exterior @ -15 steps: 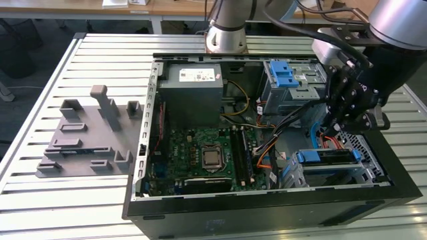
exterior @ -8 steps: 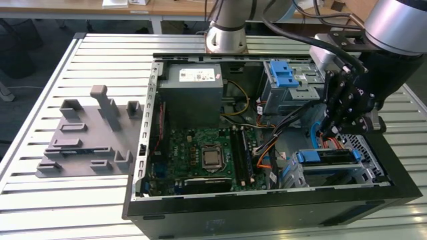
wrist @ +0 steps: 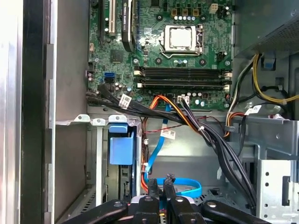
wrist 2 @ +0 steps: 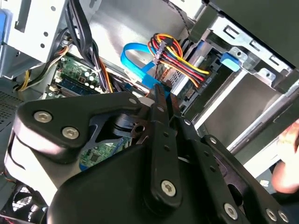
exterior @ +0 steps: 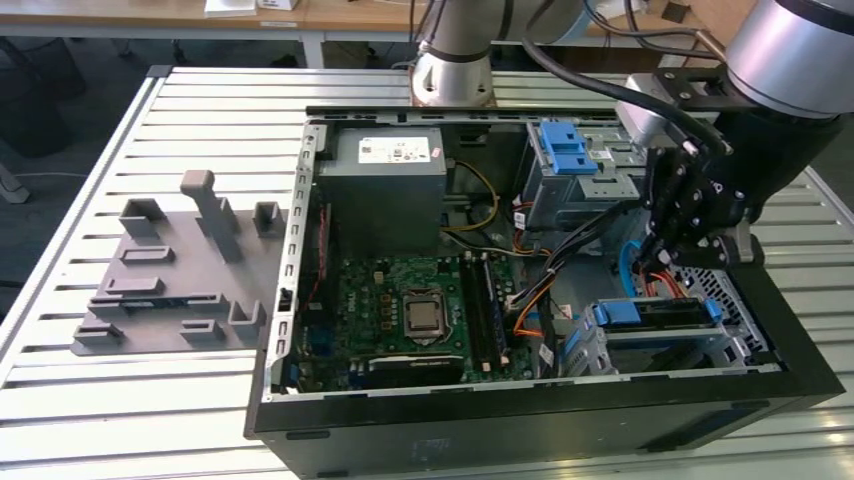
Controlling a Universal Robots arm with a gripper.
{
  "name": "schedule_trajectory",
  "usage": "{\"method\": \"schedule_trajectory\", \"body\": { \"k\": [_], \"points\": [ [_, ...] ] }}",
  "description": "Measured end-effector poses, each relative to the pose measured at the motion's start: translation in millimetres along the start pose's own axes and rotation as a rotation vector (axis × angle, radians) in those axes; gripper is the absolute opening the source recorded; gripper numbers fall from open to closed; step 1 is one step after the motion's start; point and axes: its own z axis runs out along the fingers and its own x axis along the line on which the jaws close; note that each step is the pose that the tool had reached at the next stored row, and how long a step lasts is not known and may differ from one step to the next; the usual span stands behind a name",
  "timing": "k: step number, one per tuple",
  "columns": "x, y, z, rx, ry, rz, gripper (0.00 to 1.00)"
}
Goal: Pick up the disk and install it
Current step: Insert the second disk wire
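- Disk (exterior: 654, 312) sits in its metal cage at the front corner of the open computer case (exterior: 534, 425), on the exterior view's right. Its blue bracket shows along the edge.
- My gripper (exterior: 663, 262) hangs just above that cage, down among the wires.
- In the first wrist view the gripper (wrist: 161, 205) looks pressed nearly together around a cable plug, with the blue flat cable (wrist: 175, 186) right beside it. I cannot tell for sure if it pinches the plug.
- I think the wires could snag. The orange and black bundle (wrist: 196, 128) lies close to my arm.
- I think a crooked push could bend the plug or miss the disk's socket.
- A person's hand (wrist 2: 287, 158) is near the case, so I must go slowly.
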Motion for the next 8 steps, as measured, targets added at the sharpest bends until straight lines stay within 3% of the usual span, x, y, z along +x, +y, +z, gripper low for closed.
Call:
{"method": "schedule_trajectory", "body": {
  "k": [8],
  "points": [
    [6.2,2.5,1.9,0.0071,0.0002,-0.014,0.16]
  ]
}}
